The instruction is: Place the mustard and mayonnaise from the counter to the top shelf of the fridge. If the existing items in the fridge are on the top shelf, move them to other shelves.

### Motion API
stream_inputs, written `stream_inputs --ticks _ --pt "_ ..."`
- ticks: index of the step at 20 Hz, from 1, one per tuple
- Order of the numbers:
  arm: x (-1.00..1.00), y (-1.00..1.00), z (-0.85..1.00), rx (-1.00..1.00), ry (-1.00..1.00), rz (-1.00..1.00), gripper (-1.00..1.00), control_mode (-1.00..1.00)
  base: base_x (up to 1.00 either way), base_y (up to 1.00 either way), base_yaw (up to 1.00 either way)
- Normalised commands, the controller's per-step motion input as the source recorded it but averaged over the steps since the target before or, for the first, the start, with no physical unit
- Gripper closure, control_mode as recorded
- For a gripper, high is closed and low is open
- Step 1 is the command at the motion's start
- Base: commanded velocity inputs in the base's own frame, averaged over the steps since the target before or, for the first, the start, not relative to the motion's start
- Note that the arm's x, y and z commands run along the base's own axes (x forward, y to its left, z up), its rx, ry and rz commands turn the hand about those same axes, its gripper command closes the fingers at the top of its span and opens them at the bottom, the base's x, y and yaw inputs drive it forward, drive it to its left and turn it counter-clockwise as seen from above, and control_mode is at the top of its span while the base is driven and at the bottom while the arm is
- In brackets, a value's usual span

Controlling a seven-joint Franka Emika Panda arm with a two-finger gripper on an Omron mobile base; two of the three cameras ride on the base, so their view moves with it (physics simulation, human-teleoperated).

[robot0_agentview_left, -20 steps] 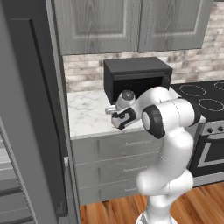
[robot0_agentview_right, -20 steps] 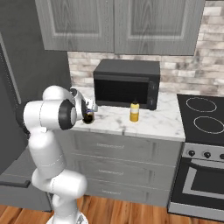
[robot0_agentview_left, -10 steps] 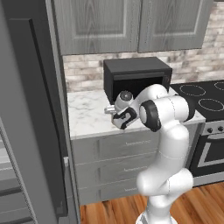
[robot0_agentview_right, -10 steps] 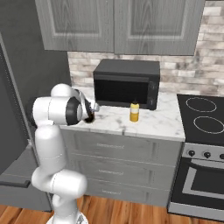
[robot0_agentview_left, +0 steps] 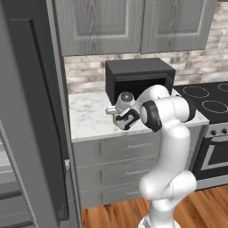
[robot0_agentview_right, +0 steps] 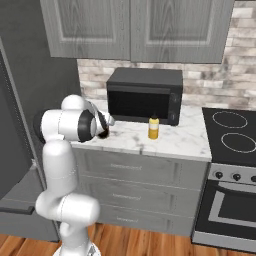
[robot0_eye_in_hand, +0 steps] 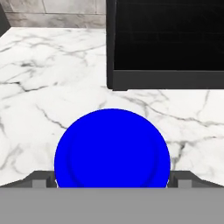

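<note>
Tool (robot0_eye_in_hand: 112,181) wide open, holding nothing, straddling mayonnaise (robot0_eye_in_hand: 112,148) on counter (robot0_eye_in_hand: 48,83) by microwave (robot0_eye_in_hand: 166,43): go lower, keep lid centred btwn fingers, then close.

The arm (robot0_agentview_left: 171,147) is built of glossy white, rounded shells: thick tubular links that swell into bulbous housings at each bend. Black rings mark the joints, the clearest a dark band round the big elbow housing (robot0_agentview_right: 86,125). Near the hand the white casing gives way to a dark grey block with a small rounded grey cap. The gripper (robot0_agentview_left: 116,116) is dark grey and boxy, its fingertips (robot0_eye_in_hand: 40,180) small, square and grey.
</note>
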Motion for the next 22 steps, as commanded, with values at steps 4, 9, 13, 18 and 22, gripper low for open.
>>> stream_inputs --ticks 4,9,13,18,22 --pt "-0.07 0.0 0.08 0.0 0.0 0.0 1.0 -1.0 0.0 0.0 0.0" --pt "-0.64 0.0 0.77 0.0 0.0 0.0 1.0 -1.0 0.0 0.0 0.0" --pt "-0.97 0.0 1.0 0.0 -0.01 0.0 1.0 -1.0 0.0 0.0 0.0" --pt "-1.0 0.0 1.0 0.0 0.0 -0.01 1.0 -1.0 0.0 0.0 0.0" --pt "-1.0 -0.01 1.0 0.0 0.0 -0.03 1.0 -1.0 0.0 0.0 0.0"
